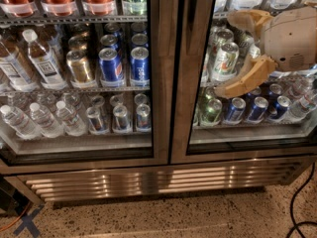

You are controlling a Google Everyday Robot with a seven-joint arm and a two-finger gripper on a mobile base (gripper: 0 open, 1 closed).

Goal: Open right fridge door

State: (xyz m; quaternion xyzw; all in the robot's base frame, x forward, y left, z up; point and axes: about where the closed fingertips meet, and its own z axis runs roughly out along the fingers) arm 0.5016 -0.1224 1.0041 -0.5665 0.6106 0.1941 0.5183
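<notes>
Gripper (225, 55), at the frame's upper right, hung before the closed right fridge door (194, 98); its fingers stood apart.

Right fridge door (195, 73): tall glass pane in wide brushed-steel frame, black gasket edge inside frame. Upright, closed; fills right half of view, left stile at centre, bottom rail low in view. Gripper (238, 51): before glass, upper part of pane, two tan fingers spread apart; contact with glass not discernible.
</notes>
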